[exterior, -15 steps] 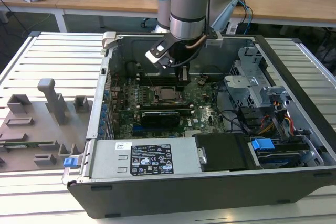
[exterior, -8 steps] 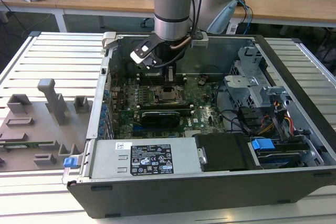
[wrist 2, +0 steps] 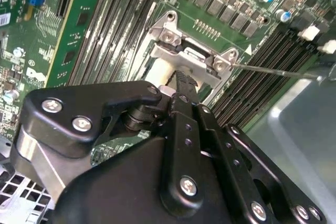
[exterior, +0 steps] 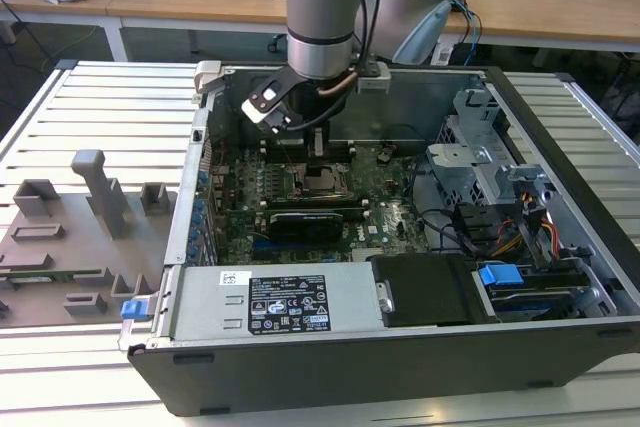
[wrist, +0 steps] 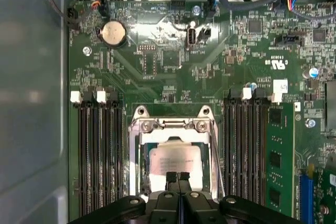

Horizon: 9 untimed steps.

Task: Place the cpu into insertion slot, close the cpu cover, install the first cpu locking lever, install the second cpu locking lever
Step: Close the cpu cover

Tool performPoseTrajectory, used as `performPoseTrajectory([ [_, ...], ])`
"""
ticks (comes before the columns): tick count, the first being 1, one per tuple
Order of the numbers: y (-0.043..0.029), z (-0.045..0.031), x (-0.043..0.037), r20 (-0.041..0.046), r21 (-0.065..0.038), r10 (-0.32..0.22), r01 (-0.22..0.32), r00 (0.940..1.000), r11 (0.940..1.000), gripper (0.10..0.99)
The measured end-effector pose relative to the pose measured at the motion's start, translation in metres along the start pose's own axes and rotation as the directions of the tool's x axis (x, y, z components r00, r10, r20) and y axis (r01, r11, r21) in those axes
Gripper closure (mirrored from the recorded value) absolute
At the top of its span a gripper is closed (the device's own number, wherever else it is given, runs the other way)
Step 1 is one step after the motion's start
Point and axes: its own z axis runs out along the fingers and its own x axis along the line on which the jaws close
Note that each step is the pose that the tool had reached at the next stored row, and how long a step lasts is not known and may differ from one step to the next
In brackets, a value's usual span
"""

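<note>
Gripper (wrist: 177, 178) fingers were pressed together with nothing between them, their tips down at the near edge of the cpu (wrist: 176, 160). That dull silver-grey square lay flat in the insertion slot (wrist: 143, 153), showing through the window of the cpu cover (wrist: 173, 125), which lay down over it. The cover's longer sides ran parallel to the black memory slots (wrist: 97, 150) flanking it on both sides.

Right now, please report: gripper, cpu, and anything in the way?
Gripper shut, nothing seen between its tips, low over the cpu. Cpu lies flat inside the cpu cover window. Thin lever rod sticks out beside the cover.
</note>
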Motion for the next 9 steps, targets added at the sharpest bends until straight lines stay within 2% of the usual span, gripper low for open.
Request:
performPoseTrajectory([
  [3,-0.0036,0.0018,0.0,0.0001,0.0,0.0,0.0,1.0,1.0,0.98],
  [7,-0.0152,0.0044,0.0,0.0,0.0,0.0,0.0,1.0,1.0,0.98],
  [9,-0.018,0.005,0.0001,0.0,0.0,0.0,0.0,1.0,1.0,0.98],
])
